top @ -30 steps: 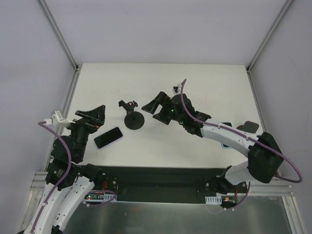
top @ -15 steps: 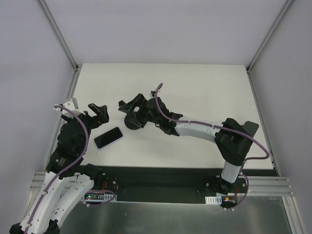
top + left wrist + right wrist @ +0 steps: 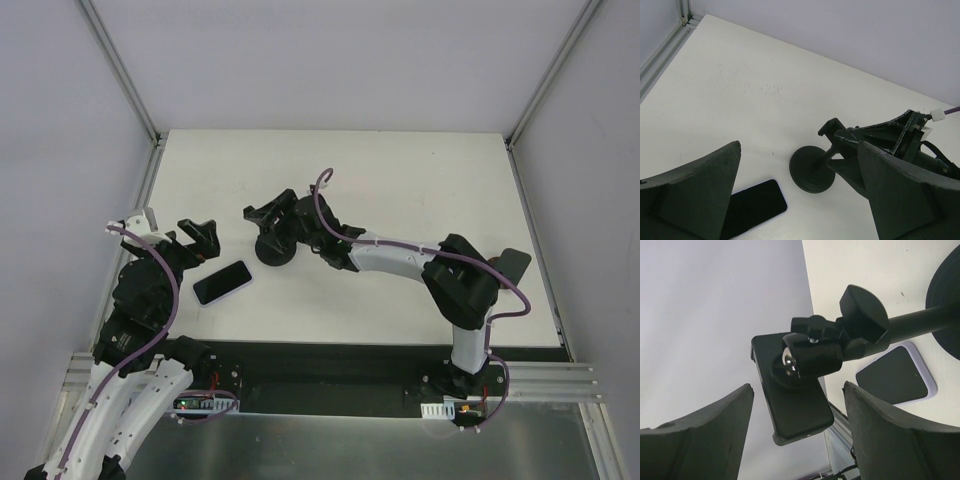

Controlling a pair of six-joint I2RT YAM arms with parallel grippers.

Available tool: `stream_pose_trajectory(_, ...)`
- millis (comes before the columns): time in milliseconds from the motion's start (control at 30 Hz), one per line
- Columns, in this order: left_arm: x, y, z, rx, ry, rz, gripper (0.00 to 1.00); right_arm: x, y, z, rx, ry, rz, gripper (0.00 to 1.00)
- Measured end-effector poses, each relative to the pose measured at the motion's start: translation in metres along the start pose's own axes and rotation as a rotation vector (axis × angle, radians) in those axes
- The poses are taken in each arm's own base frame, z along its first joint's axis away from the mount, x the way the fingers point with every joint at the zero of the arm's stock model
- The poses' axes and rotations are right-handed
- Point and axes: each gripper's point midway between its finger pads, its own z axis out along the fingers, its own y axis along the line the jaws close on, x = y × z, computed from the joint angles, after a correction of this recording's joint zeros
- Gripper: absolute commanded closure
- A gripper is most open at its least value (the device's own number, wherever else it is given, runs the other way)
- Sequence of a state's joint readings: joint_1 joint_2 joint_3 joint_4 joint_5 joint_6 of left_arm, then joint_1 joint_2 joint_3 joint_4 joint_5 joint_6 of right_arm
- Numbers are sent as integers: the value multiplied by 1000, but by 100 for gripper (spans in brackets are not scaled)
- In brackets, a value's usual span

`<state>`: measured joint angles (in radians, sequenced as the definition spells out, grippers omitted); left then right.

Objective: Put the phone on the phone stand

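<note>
The phone (image 3: 222, 282) lies flat, dark screen up, on the white table near the left arm; it also shows in the left wrist view (image 3: 752, 207) and the right wrist view (image 3: 895, 375). The phone stand (image 3: 274, 249) stands upright just right of the phone, with a round base (image 3: 812, 167) and a slanted back plate (image 3: 795, 407) on a ball joint. My right gripper (image 3: 276, 222) is open, its jaws either side of the stand's back plate (image 3: 797, 387), with gaps on both sides. My left gripper (image 3: 198, 238) is open and empty, above and behind the phone (image 3: 799, 150).
A dark flat object (image 3: 514, 262) lies at the right, partly behind the right arm's elbow. Grey walls and aluminium frame posts (image 3: 150, 190) enclose the table. The near table edge meets a black base rail (image 3: 320, 365).
The right arm has swung left, from right of the stand to bring its open jaws around the stand's head. The left gripper has shifted slightly. Phone and stand have not moved.
</note>
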<state>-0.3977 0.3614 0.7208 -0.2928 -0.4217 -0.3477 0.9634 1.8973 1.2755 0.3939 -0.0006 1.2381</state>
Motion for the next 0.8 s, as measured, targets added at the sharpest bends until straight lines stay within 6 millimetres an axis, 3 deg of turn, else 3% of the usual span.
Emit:
stream_pose_trajectory(367, 3, -4, 0, 22, 14, 3, 2, -7, -2, -1, -20, 3, 23, 48)
stream_pose_trajectory(500, 7, -6, 3, 29, 34, 9, 2, -8, 0, -2, -37, 18, 21, 59)
stream_pose_trajectory(800, 18, -15, 7, 66, 83, 21, 1, -22, -10, -27, -67, 100, -69, 78)
